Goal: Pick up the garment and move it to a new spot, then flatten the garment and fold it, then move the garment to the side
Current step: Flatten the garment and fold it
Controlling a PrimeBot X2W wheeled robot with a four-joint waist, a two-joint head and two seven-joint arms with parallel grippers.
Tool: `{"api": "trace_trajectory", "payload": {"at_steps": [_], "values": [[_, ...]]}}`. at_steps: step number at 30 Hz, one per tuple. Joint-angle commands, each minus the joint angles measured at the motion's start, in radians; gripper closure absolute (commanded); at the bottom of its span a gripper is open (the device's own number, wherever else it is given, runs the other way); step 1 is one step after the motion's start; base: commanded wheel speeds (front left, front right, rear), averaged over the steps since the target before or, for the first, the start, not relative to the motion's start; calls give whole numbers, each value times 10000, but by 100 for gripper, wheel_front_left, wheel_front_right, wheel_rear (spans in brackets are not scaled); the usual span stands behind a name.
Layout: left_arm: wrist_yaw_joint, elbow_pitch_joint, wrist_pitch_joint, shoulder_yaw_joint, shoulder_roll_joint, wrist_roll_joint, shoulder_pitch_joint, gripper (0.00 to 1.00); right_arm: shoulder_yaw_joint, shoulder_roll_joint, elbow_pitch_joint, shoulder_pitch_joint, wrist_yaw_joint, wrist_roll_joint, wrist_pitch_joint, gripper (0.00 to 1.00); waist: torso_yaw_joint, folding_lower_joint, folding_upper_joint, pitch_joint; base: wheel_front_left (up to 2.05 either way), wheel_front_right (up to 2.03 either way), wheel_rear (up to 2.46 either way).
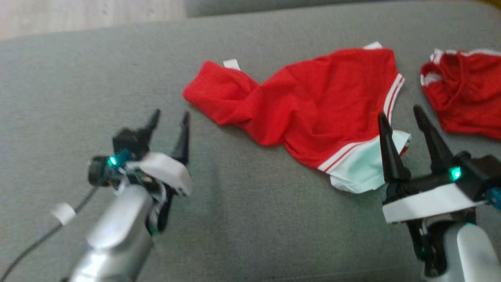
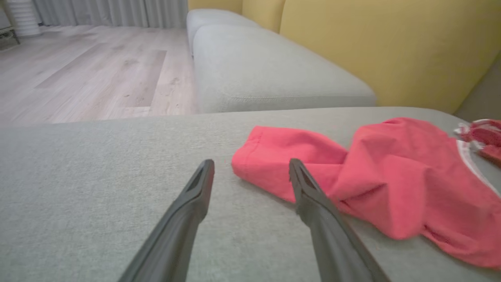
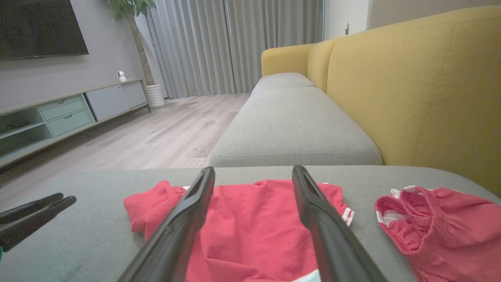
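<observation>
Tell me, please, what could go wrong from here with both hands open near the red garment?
The red garment lies twisted and bunched, so the right hand, open at its white hem, may pinch several layers and flattening could fail.
A second red garment lies close to the right; it might get snagged or dragged along.
The left hand, open and off the cloth, may grab the grey cushion instead.

Two red garments [image 1: 309, 109] [image 1: 465, 94]; two end effectors [image 1: 171, 113] [image 1: 399, 111].

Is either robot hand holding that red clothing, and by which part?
Nothing is held. The left gripper sits beside the red garment, the right gripper at its near edge, fingers spread and empty.
</observation>
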Motion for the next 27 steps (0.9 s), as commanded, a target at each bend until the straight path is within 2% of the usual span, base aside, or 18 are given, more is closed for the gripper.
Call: {"api": "trace_trajectory", "payload": {"at_steps": [1, 9, 17, 18, 19, 20, 21, 27], "values": [[-41, 79, 55, 472, 214, -115, -624, 0, 312, -19, -521, -468, 65, -107, -51, 0, -576, -2, 0, 690, 0, 0, 0], [-585, 2132, 254, 702, 270, -326, -2341, 0, 463, -15, -1107, -974, 65, -142, -136, 0, -1207, -2, 0, 1840, 0, 0, 0], [-1214, 3254, 179, 378, 113, -204, -3193, 0, 445, -7, -1118, -1059, 65, -122, -243, 0, -1315, -2, 0, 2196, 0, 0, 0], [-1275, 3365, 166, 313, 91, -168, -3236, 13, 433, -6, -1104, -1061, 65, -115, -254, 0, -1312, -2, 0, 2194, 0, 0, 0], [-1327, 3463, 133, 261, 63, -142, -3274, 59, 414, -5, -1094, -1068, 65, -108, -266, 0, -1304, -2, 0, 2186, 0, 0, 0], [-1367, 3533, 68, 187, 32, -83, -3311, 89, 387, -3, -1085, -1074, 65, -104, -276, 0, -1286, -2, 0, 2169, 0, 0, 0], [-1409, 3584, -6, 108, -8, -23, -3344, 100, 342, -2, -1077, -1074, 65, -106, -289, 0, -1250, -2, 0, 2140, 0, 0, 0], [-1434, 3458, -884, -120, -181, 230, -3340, 100, 101, 10, -976, -971, 65, -110, -427, 0, -829, -2, 0, 1683, 0, 0, 0]]}}
